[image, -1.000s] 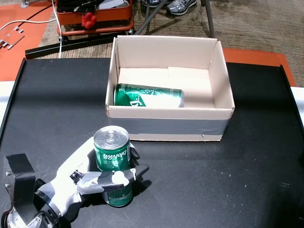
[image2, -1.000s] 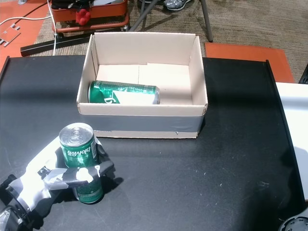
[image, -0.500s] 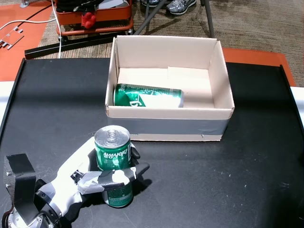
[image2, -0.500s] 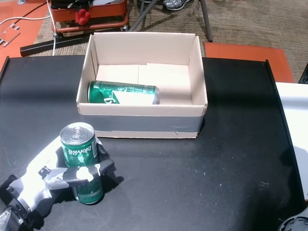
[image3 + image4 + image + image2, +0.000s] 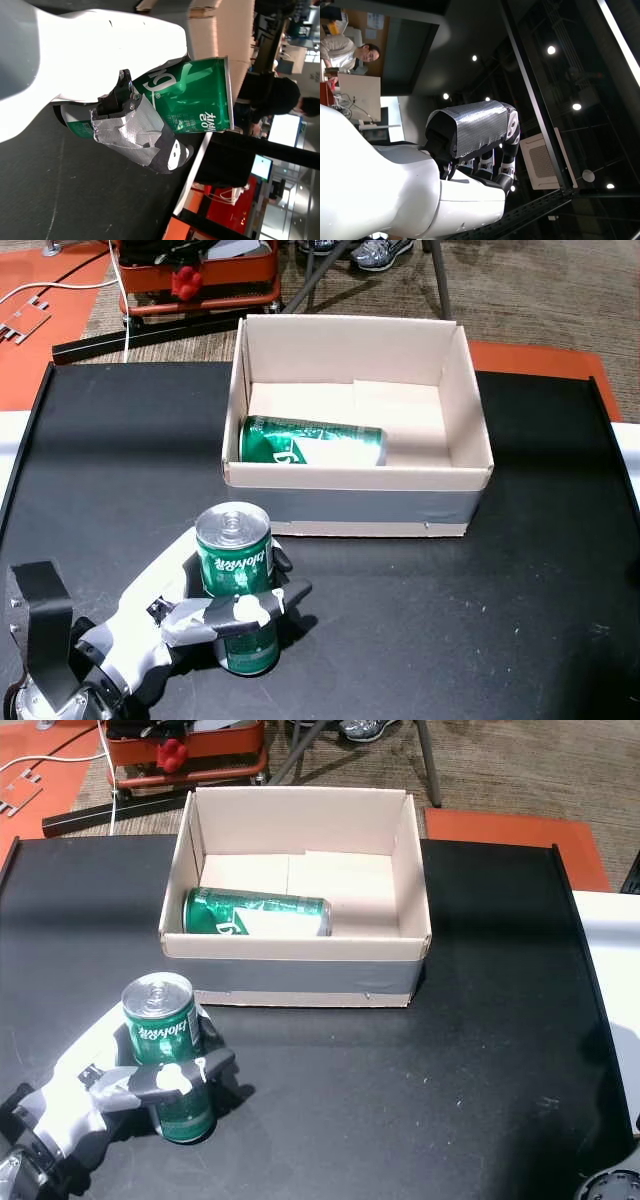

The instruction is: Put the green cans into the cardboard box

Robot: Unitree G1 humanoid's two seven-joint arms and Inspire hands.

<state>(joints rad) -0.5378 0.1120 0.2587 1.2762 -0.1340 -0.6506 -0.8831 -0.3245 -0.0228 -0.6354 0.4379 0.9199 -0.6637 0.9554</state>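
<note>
Cans: two, both green. One can (image 5: 235, 585) stands upright on the black table (image 5: 480, 610), in front of the box's near left corner and apart from it; same can in both head views (image 5: 167, 1055). Silver top with pull tab faces up, white lettering on the side.

Left hand (image 5: 190, 615) is wrapped around this can. Thumb (image 5: 245, 608), tipped white and bound in grey tape, crosses the can's front at mid height; white palm sits behind and to the left. Other head view shows the same grasp (image 5: 120, 1085). Left wrist view, turned on its side: taped thumb (image 5: 145, 137) pressed flat on the green wall of the can (image 5: 192, 102), white shell of the hand (image 5: 75, 55) behind it. Whether the can's base touches the table, cannot tell; a dark shadow lies right beside it.

Second can (image 5: 312, 441) lies on its side inside the box (image 5: 465, 455), along the near wall, towards the left; also seen in the other head view (image 5: 256, 912). Box is open-topped, with grey tape along its outer front.

Right hand (image 5: 475, 145) shows only in the right wrist view, against ceiling lights: fingers (image 5: 502, 160) curled in together, nothing in them, grey tape over the knuckle part. A person sits at a desk at that view's top left edge.

Beyond the table: orange floor mat (image 5: 40, 330), a red cart (image 5: 195, 280).
</note>
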